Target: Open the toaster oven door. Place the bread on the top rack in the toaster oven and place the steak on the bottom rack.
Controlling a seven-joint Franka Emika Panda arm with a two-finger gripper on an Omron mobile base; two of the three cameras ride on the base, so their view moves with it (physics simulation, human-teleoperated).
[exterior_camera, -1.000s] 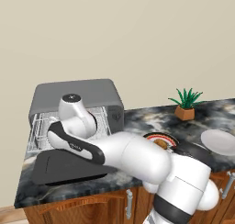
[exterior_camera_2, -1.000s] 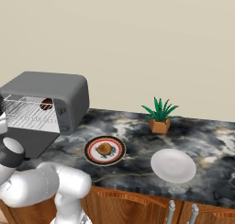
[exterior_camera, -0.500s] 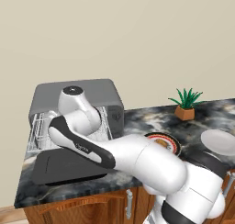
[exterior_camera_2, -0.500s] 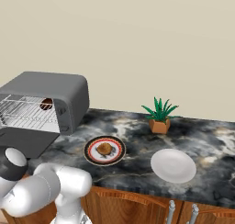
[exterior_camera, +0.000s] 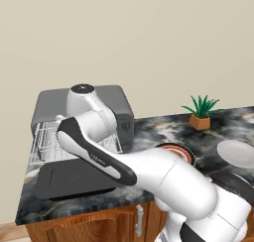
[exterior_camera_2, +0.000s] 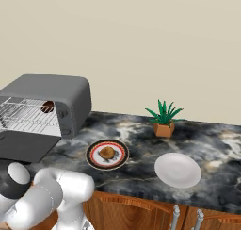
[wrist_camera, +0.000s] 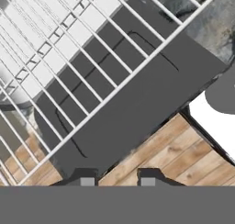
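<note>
Dark marbled stone counter [exterior_camera_2: 141,144] tops a run of wooden cabinets [exterior_camera_2: 136,212] with silver pull handles, and a plain beige wall [exterior_camera_2: 141,45] closes the scene behind.

Nearest the base, the white arm [exterior_camera: 149,171] sweeps leftward across the left base view and stands in the way of much of the oven's mouth. In the hand view the two dark fingertips [wrist_camera: 87,181] of the gripper [wrist_camera: 117,182] stand apart with a wide gap between them and nothing in it — they look down on wooden floor past the edge of the flat dark grey oven door [exterior_camera: 74,179]. That door lies folded down flat, out over the counter's front.

A thin silver wire rack [wrist_camera: 69,48] juts out above the door in the hand view; which of the two shelves it is I cannot tell. From the right base camera, wire shelves [exterior_camera_2: 28,116] show in the open front of the large grey boxy toaster oven [exterior_camera_2: 52,90], and a dark reddish-brown steak [exterior_camera_2: 47,106] sits inside towards the right, on a rack — which one is unclear.

To the oven's right, a round red-rimmed patterned plate [exterior_camera_2: 107,154] carries the small golden-brown bread [exterior_camera_2: 107,152]. Further right lies a plain white plate [exterior_camera_2: 178,169], well apart from the first. Behind both, near the wall, stands a spiky green plant in a terracotta pot [exterior_camera_2: 163,121].
</note>
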